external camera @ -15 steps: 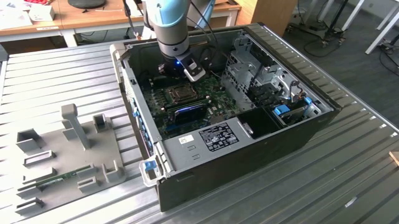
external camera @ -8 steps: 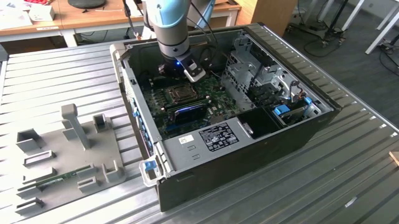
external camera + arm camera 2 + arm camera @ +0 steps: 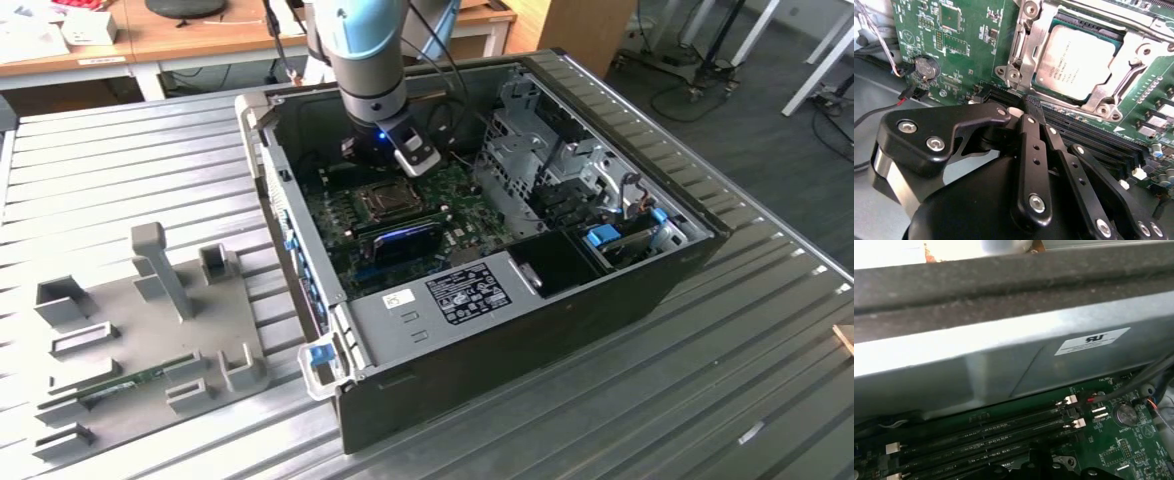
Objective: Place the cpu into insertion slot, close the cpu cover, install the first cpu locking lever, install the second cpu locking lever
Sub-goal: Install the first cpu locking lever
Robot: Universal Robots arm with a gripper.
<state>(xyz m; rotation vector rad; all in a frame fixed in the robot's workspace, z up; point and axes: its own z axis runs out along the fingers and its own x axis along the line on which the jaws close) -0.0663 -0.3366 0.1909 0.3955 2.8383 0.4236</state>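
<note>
Already the cpu lies flat, face-up under its cover, gripper shut empty nearby.

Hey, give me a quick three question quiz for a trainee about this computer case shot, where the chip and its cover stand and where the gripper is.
1. True or false: the cpu already lies in the insertion slot.
2. In the second wrist view, the cpu cover is: A) raised upright, B) lying down over the chip's edges, C) removed from the board.
3. Fill in: in the second wrist view, the gripper has its fingertips close together near the socket's edge, over the long black ______ slots.

Key
1. True; its silvery top shows through the cover's cut-out.
2. B.
3. Memory.
</note>
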